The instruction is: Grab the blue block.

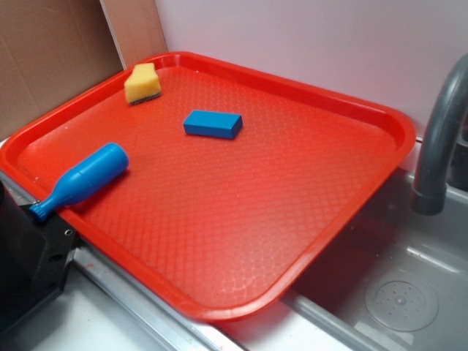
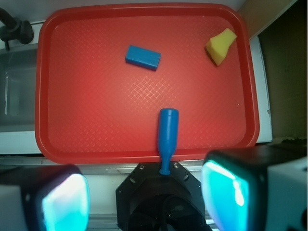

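The blue block [image 1: 213,123] [image 2: 143,57] lies flat on the red tray [image 1: 241,241] [image 2: 96,139], toward its far middle. My gripper [image 2: 147,197] hangs high above the robot's base, off the tray's near edge and far from the block. Its two pads [image 2: 65,202] glow cyan, stand wide apart and hold nothing, so it is open. The exterior view does not show the gripper.
A blue bottle [image 1: 82,180] [image 2: 167,137] lies on the tray with its neck over the near rim. A yellow sponge wedge [image 1: 142,83] [image 2: 221,45] sits in a far corner. A grey faucet [image 1: 439,139] and sink [image 1: 395,285] flank the tray. The black robot base [image 2: 161,197] is below.
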Robot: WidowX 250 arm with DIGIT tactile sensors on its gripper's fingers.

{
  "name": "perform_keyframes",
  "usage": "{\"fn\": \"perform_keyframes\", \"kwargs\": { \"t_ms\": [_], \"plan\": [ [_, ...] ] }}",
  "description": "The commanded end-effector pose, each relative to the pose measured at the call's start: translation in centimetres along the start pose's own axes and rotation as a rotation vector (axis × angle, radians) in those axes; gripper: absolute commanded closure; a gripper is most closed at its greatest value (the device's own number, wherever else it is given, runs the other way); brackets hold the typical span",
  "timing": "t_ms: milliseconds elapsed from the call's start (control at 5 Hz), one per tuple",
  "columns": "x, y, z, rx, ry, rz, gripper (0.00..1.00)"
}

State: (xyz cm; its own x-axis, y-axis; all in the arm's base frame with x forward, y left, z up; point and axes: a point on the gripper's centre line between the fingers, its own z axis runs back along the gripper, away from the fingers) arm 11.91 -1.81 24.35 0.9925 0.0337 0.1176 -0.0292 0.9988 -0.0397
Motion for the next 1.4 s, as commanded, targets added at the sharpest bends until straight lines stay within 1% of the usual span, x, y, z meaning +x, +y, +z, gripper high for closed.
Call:
{"fn": "perform_keyframes", "kwargs": {
  "t_ms": [0, 200, 400, 600, 800, 1000, 1200],
  "plan": [
    [0.0, 0.0, 0.0, 0.0, 0.0, 0.0, 0.0],
    [4.4, 1.0, -5.3, 0.072, 0.017, -0.174, 0.0],
    [9.1, 0.3, -8.7, 0.112, 0.037, -0.361, 0.0],
    [13.5, -0.6, -12.2, 0.152, 0.039, -0.556, 0.0],
    [15.4, -0.5, -15.0, -0.037, 0.061, -0.786, 0.0],
    [14.6, -1.4, -17.2, -0.061, 0.113, -0.97, 0.0],
    [13.4, -0.8, -18.8, -0.032, 0.14, -1.024, 0.0]
  ]
}}
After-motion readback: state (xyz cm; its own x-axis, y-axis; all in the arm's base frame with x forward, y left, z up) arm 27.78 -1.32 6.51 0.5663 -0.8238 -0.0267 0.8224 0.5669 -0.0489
